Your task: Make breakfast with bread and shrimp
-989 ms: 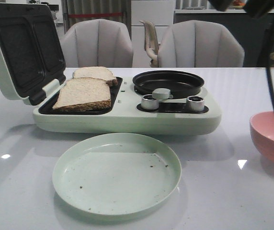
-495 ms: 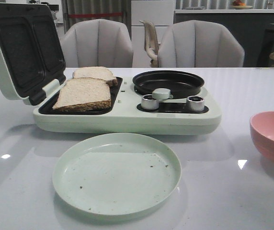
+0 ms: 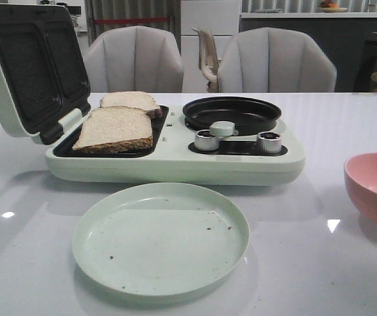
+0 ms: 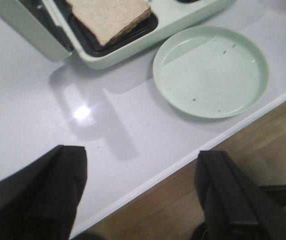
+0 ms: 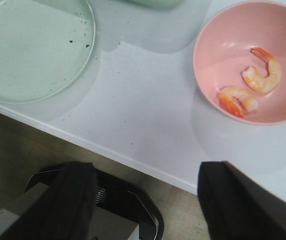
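Observation:
Two slices of bread point(image 3: 115, 127) lie on the dark plate of the open pale green breakfast maker point(image 3: 175, 155); one slice point(image 4: 112, 15) also shows in the left wrist view. Two shrimp point(image 5: 263, 75) point(image 5: 238, 99) rest in a pink bowl point(image 5: 233, 40), which stands at the table's right edge point(image 3: 373, 187). An empty green plate point(image 3: 160, 237) sits in front of the maker. My left gripper point(image 4: 140, 195) hangs open over the table's near edge, holding nothing. My right gripper point(image 5: 145, 200) is open too, above the near edge beside the bowl. Neither gripper appears in the front view.
The maker's lid point(image 3: 30, 66) stands raised at the left. Its round black pan point(image 3: 231, 113) and two knobs point(image 3: 206, 139) are on the right half. Two grey chairs point(image 3: 274, 62) stand behind the table. Wooden floor point(image 4: 263, 145) lies below the near edge.
A dark arm and its cable at the top right and right side of the front view one second ago have left that view. The bread, plate and bowl have stayed put.

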### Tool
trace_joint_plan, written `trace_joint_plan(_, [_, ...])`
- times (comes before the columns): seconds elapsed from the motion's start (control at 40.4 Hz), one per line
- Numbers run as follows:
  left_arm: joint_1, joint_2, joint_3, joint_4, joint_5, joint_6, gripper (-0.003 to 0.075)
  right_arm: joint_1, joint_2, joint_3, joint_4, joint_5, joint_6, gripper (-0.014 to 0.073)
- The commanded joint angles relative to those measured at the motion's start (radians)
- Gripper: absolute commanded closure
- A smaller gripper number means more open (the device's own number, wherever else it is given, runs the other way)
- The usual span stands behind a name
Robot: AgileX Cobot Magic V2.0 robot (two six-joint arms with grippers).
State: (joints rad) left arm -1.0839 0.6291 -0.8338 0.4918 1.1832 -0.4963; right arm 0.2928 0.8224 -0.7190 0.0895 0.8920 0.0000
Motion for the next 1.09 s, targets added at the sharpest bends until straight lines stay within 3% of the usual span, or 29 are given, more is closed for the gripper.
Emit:
trace_joint_plan(0.0, [-0.001, 0.064, -0.037, 0.080, 0.033, -0.038, 0.0211, -0.001, -0.010, -0.026, 0.003, -0.046, 0.000, 0.0055])
trace_joint_plan(0.272, [0.102, 0.209, -0.073, 0.093, 0.066, -0.047, 0.0214, -0.001, -0.010, -0.026, 0.003, -0.046, 0.000, 0.0055])
trace_joint_plan(0.519, [0.292, 0.305, -0.109, 0.053, 0.066, 0.011, 0.0342, -0.001, -0.010, -0.026, 0.003, -0.046, 0.000, 0.0055])
trace_joint_plan(0.742, [0.578, 0.338, -0.140, -0.135, 0.004, 0.246, 0.0440, -0.001, -0.010, -0.026, 0.003, -0.046, 0.000, 0.0055])
trace_joint_plan(0.915, [0.830, 0.339, -0.141, -0.302, -0.099, 0.441, 0.0618, -0.001, -0.010, -0.026, 0.003, -0.046, 0.000, 0.0055])
trace_joint_plan(1.063, [1.034, 0.366, -0.152, -0.427, -0.159, 0.569, 0.0619, -0.001, -0.010, -0.026, 0.003, -0.046, 0.000, 0.0055])
